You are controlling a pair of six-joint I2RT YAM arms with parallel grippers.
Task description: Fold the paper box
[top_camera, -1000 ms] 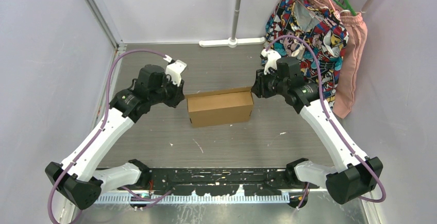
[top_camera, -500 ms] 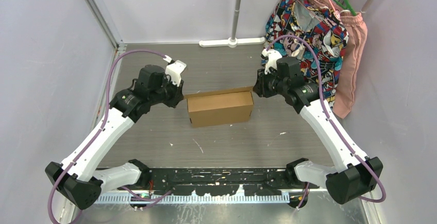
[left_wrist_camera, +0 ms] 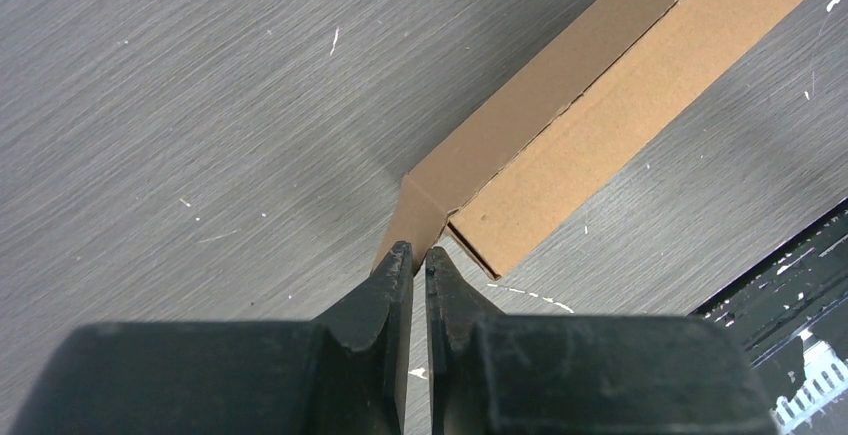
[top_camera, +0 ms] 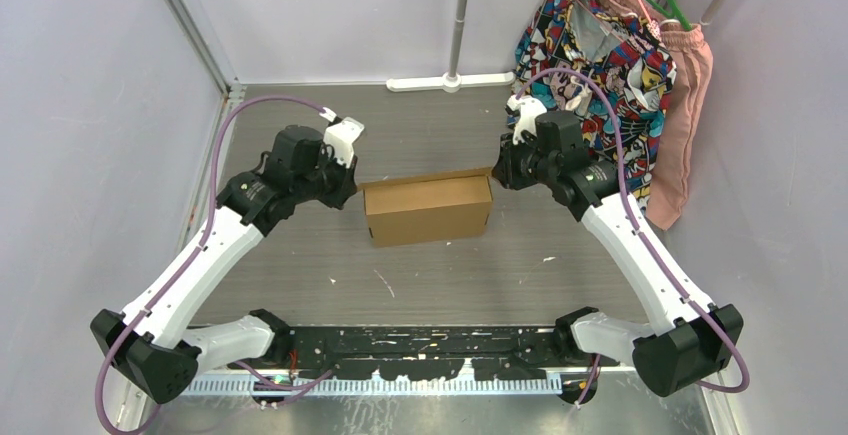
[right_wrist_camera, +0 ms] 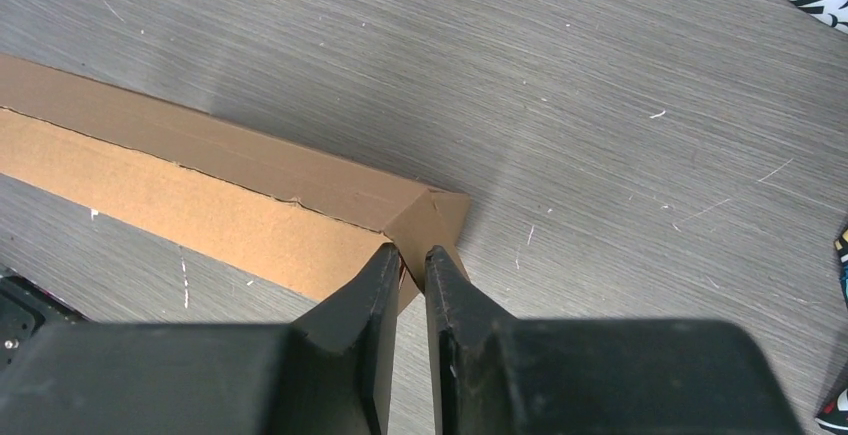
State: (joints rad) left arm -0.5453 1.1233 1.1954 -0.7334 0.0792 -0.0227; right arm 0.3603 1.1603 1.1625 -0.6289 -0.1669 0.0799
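Two grippers are bracketing the paper box (top_camera: 428, 210), which is lying mid-frame in the top view with its long axis running left-right. Left gripper (left_wrist_camera: 420, 255) is sitting at its left end, right gripper (right_wrist_camera: 412, 255) at its right end, both equally near. Both sets of jaws are showing only a narrow slit, tips at the end flaps; can't tell if they're pinching cardboard.

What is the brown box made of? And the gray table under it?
The paper box looks like plain brown cardboard, matte and unprinted: see its cut edges and creased folds. The table may be gray wood-grain laminate; fine streaks run across it.
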